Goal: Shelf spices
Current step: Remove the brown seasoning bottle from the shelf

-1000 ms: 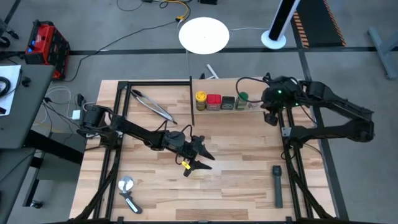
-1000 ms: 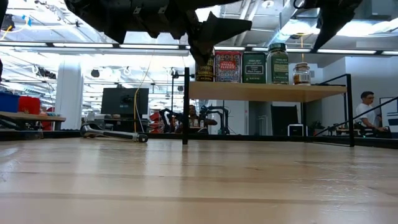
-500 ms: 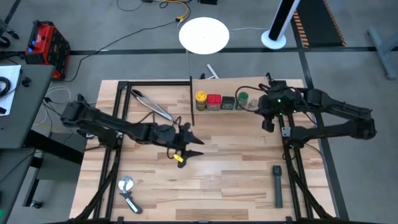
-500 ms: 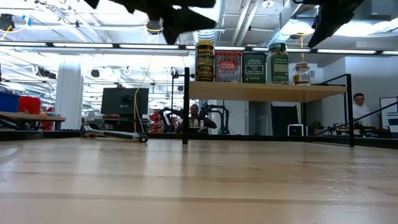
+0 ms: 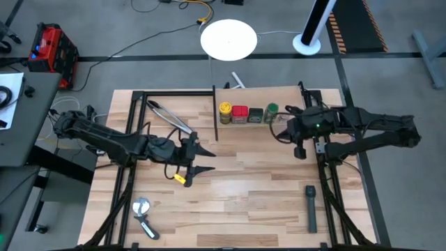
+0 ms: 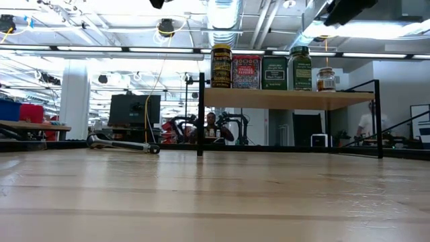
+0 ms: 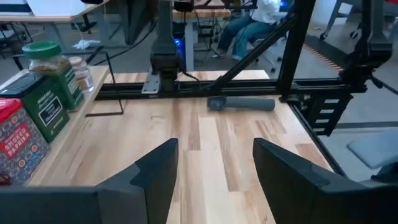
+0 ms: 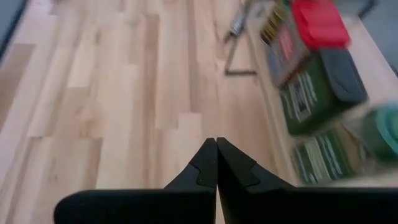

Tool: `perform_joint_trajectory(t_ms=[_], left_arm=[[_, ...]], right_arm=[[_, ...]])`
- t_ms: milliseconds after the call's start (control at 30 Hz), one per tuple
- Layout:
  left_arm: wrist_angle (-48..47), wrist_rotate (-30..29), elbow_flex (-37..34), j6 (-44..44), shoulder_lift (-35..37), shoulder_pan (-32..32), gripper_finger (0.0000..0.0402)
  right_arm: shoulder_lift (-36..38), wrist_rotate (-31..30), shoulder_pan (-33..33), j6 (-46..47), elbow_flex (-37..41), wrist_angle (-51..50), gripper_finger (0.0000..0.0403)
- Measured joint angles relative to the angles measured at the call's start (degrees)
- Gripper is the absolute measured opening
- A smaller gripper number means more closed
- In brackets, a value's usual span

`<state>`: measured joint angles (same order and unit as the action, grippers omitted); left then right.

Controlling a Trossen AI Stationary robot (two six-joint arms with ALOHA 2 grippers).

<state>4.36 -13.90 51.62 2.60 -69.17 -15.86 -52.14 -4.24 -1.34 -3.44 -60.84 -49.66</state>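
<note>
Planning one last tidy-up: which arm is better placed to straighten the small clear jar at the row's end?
Right. The right end effector, shut, hovers just beside the small clear jar on the shelf; the left end effector, open, is farther off over the tabletop.

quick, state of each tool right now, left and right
Left tool: open, holding nothing, above the tabletop.
Right tool: closed, holding nothing, beside the shelf of spices.

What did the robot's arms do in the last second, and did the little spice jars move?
The left gripper, open and empty, drew back toward the table's left side. The right gripper, shut and empty, pulled away from the shelf toward the table's middle. All five spices stayed lined up on the shelf.
</note>
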Motion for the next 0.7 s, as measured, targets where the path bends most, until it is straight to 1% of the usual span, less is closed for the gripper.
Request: perform_joint_trajectory(t_ms=[133,400,467,533,700], left_arm=[[-1.49,-0.14,0.0,0.07,-0.1,0.0,0.0201],[-1.4,-0.36,0.0,0.16,-0.57,0.02,0.0201],[-1.46,-1.22,0.0,0.16,-0.57,0.02,0.0201],[-1.43,-3.63,0.0,0.15,-0.57,0.01,0.0201],[-0.05,-12.68,0.0,-1.58,-0.55,0.17,0.0201]], right_arm=[[0.0,-0.04,1.79,-0.05,0.0,1.07,0.0006],[0.0,-0.1,1.88,-0.05,0.0,1.36,0.0007],[0.0,-0.12,1.88,-0.05,0.0,1.95,0.0007],[0.0,-0.14,1.88,-0.07,0.0,2.57,0.0007],[0.09,-1.13,1.8,-2.12,0.0,4.69,0.0007]])
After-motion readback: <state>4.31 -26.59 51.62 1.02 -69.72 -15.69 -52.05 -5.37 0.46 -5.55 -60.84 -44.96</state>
